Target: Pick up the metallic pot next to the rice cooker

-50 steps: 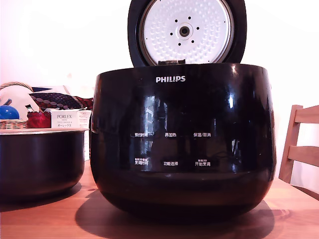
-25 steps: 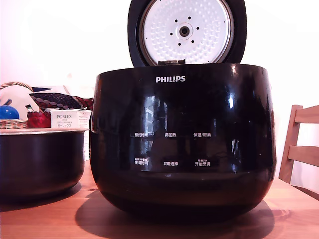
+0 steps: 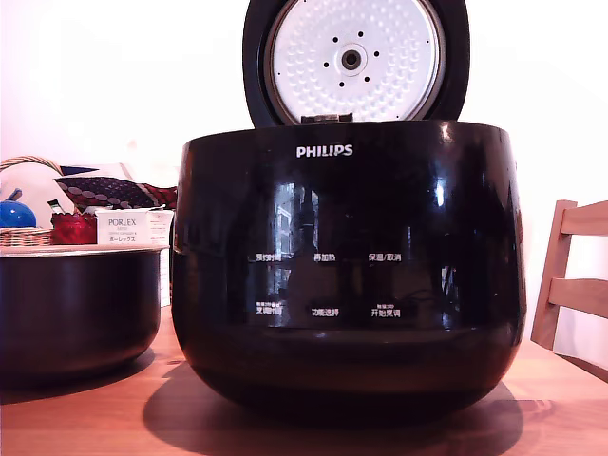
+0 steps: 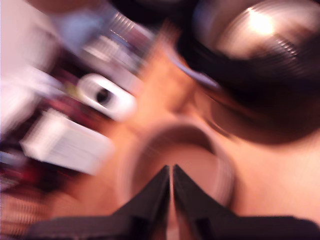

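The metallic pot (image 3: 76,309), dark with a thin silvery rim, stands on the table at the exterior view's left, just beside the rice cooker (image 3: 347,275). The cooker is large, glossy black and marked PHILIPS, and its lid (image 3: 356,59) is raised, showing the dimpled silver plate. The arm does not show in the exterior view. The wrist view is heavily motion-blurred. There my gripper (image 4: 171,169) hangs above the pot (image 4: 145,160), its two dark fingers pressed together with nothing between them. The cooker (image 4: 250,65) lies beyond the pot.
Behind the pot are a wicker basket (image 3: 24,237) with a blue ball, a white PORLEX box (image 3: 122,228) and patterned cloth. A wooden chair (image 3: 575,285) stands at the exterior view's right. The wrist view shows blurred white boxes (image 4: 65,142) beside the pot.
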`<state>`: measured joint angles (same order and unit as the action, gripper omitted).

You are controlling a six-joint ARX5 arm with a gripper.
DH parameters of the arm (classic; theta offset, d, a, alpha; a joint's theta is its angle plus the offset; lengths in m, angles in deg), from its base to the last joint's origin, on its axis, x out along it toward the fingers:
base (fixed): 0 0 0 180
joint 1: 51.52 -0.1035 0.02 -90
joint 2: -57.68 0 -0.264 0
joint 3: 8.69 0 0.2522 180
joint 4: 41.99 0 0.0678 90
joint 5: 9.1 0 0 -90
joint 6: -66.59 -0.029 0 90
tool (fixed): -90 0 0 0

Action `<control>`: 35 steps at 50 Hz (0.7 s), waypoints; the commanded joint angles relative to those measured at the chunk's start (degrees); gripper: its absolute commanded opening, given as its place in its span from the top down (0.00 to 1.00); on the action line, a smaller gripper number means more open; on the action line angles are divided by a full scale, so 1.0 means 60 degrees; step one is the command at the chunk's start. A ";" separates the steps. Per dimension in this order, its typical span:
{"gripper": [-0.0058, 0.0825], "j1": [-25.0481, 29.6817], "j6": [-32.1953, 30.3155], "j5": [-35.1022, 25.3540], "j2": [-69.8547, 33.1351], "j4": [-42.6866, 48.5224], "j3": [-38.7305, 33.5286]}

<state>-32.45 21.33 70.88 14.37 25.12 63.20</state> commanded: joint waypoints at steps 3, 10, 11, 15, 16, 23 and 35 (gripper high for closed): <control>0.52 -0.0018 -0.0062 0.0025 -0.0732 0.0339 -0.0084; 0.30 -0.0015 -0.0288 0.0357 -0.1486 0.0328 -0.0084; 0.30 -0.0015 -0.0288 0.0361 -0.1606 0.0324 -0.0084; 0.30 -0.0018 -0.0769 0.0361 -0.2106 0.0321 -0.0084; 0.30 -0.0018 -0.0769 0.0361 -0.2244 0.0321 -0.0084; 0.30 -0.0036 -0.1071 0.0397 -0.3304 0.0328 -0.0084; 0.30 -0.0036 -0.1457 0.0495 -0.5056 0.0321 -0.0084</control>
<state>-32.45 13.20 73.57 -14.72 27.19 63.31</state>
